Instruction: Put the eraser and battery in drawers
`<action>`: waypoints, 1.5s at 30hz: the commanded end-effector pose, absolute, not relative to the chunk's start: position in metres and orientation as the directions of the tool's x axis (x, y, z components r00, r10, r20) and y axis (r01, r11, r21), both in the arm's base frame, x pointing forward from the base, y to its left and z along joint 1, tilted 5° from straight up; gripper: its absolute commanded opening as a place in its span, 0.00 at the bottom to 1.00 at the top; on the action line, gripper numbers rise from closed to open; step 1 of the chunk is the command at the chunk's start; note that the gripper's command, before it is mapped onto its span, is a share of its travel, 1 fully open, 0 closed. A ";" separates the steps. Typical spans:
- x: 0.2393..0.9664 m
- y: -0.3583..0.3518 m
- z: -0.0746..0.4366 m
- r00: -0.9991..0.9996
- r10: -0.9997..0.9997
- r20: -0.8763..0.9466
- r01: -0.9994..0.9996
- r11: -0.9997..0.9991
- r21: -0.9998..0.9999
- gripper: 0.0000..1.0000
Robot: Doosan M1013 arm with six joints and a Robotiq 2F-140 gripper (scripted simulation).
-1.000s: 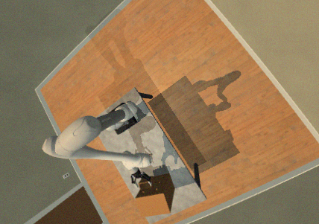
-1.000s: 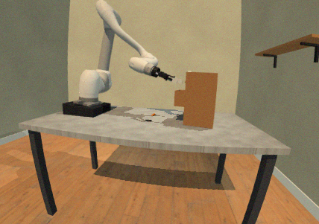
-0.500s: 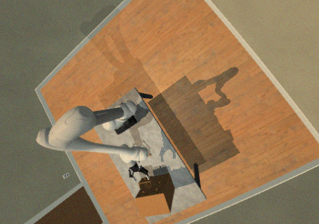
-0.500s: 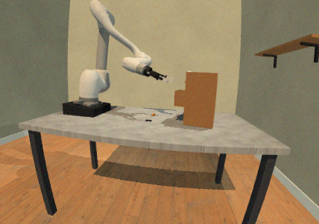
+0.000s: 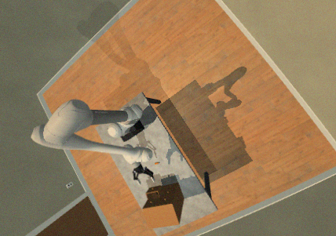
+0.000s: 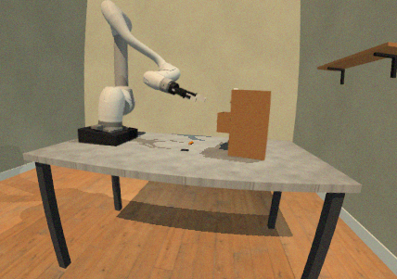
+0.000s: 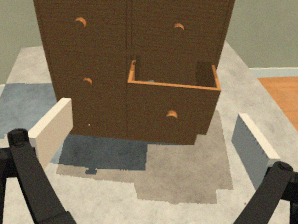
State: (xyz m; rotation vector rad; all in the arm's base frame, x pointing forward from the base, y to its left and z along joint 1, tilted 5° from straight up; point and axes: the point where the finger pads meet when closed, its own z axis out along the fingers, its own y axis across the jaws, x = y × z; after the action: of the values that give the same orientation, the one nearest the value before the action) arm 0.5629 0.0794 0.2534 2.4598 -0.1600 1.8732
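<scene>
The small wooden chest [image 6: 248, 124] [image 5: 158, 216] stands on the grey table [image 6: 139, 163]. Its middle-row right drawer [image 7: 173, 84] [image 6: 224, 121] is pulled partly out; I can see only part of its inside. The other drawers look pushed in. My gripper [image 7: 153, 120] [image 6: 192, 95] [image 5: 142, 173] is wide open and empty, held in the air a short way in front of the drawer fronts, level with the chest's upper half. A small orange thing [image 6: 190, 143] [image 5: 157, 162], perhaps the AA battery, lies on the table below the gripper. The eraser is not visible.
A small dark thing [image 6: 184, 150] lies on the table near the orange one. The robot's black base [image 6: 107, 134] stands at the table's far left end. A wall shelf [image 6: 362, 57] hangs at the right.
</scene>
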 end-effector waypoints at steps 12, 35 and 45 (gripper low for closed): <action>0.535 0.083 0.254 0.261 -0.054 0.964 -0.110 -0.994 -0.025 1.00; 0.535 0.083 0.256 0.321 -0.059 0.945 -0.112 -0.993 -0.024 1.00; 0.534 0.083 0.259 0.405 -0.068 0.912 -0.112 -0.993 -0.025 1.00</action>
State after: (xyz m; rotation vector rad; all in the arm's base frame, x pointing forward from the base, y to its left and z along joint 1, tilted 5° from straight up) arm 0.5331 0.0847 0.2560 2.5797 -0.1529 1.7251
